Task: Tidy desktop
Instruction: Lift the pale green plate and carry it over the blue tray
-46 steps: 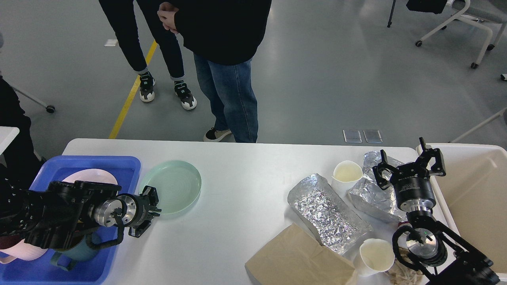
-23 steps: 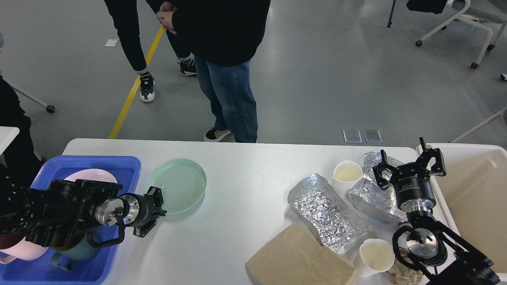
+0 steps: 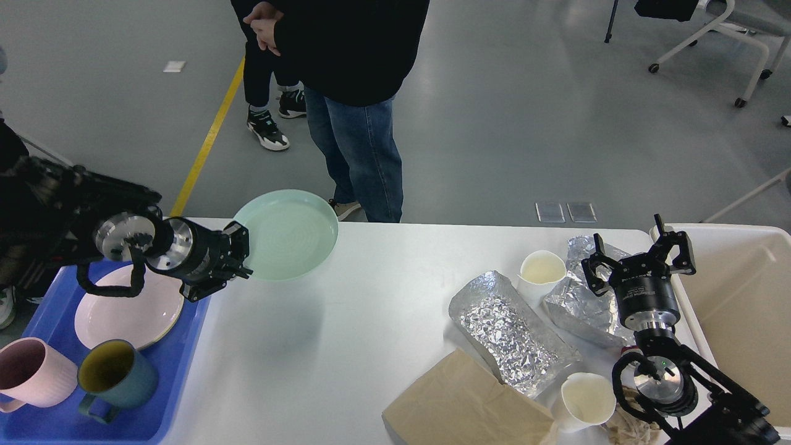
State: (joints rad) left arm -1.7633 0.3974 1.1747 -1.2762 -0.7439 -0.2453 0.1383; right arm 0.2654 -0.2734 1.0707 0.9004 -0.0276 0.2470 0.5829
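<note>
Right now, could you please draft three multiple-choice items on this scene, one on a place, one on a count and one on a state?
1. Where does the pink plate lie?
A. in the blue tray
B. in the cream bin
C. on the brown paper bag

2. How many mugs stand in the blue tray?
A. one
B. two
C. four

3. What state is the green plate in?
A. flat on the desktop
B. held up by the left gripper
C. stacked in the bin

Answers:
1 A, the tray's walls enclose the plate.
2 B, a pink mug and a teal mug.
3 B, the gripper clamps its rim, and its shadow falls on the desktop below.
</note>
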